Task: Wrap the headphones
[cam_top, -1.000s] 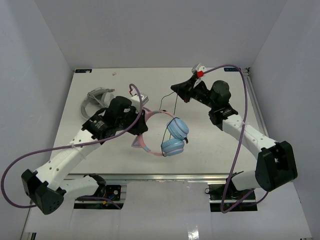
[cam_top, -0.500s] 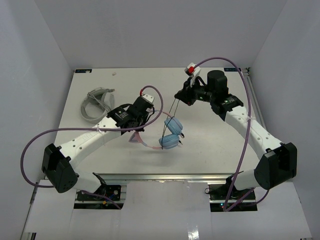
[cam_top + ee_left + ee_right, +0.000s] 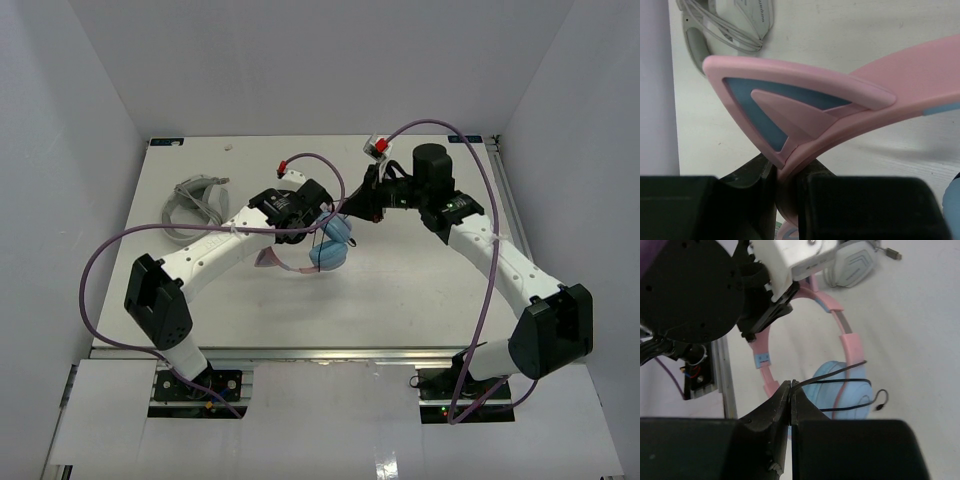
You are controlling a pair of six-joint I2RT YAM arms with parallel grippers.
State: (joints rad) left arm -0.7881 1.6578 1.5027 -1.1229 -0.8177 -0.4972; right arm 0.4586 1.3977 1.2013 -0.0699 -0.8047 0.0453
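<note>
Mid-wrap I reckon: left gripper [image 3: 787,172] is clamped on the headphones [image 3: 330,252] by the pink headband [image 3: 880,95] over mid-table, right gripper [image 3: 791,390] pinches the black cable [image 3: 840,374] at their 1 o'clock, and next it needs a taut loop round the earcups [image 3: 840,397].

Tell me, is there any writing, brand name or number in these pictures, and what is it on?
No text can be read with certainty.
Grey-white headset: a short line of dark print on its shell, too blurred to read.
Headphones: no print visible on the pink band or blue earcups.
Dark strip at the far left corner: too small to tell whether it carries text.
</note>
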